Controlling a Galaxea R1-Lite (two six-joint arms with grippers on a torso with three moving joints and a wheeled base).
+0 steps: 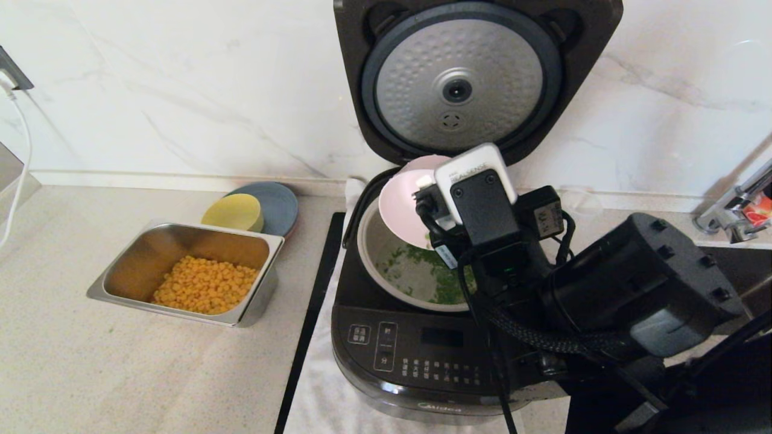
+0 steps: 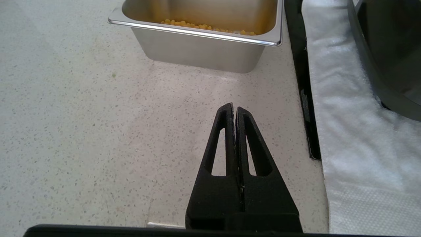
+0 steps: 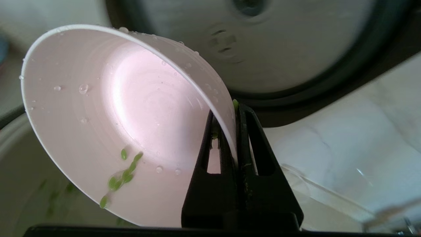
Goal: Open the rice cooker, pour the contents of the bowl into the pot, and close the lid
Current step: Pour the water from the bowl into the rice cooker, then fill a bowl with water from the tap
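Note:
The black rice cooker (image 1: 422, 355) stands open, its lid (image 1: 461, 84) upright with the dimpled silver underside facing me. My right gripper (image 3: 229, 112) is shut on the rim of the pale pink bowl (image 1: 404, 208), which is tipped steeply over the grey pot (image 1: 368, 253). Most of the chopped green contents (image 1: 422, 265) lie in the pot. A few green bits (image 3: 121, 177) and water drops cling inside the bowl (image 3: 131, 108). In the head view the right wrist camera hides the fingers. My left gripper (image 2: 234, 108) hangs shut and empty over the counter, left of the cooker.
A steel tray (image 1: 120, 283) of yellow corn sits left of the cooker, with a yellow bowl (image 1: 232, 212) and a blue-grey plate (image 1: 280, 205) behind it. A white cloth (image 1: 313, 386) lies under the cooker. A faucet (image 1: 733, 205) stands at the far right.

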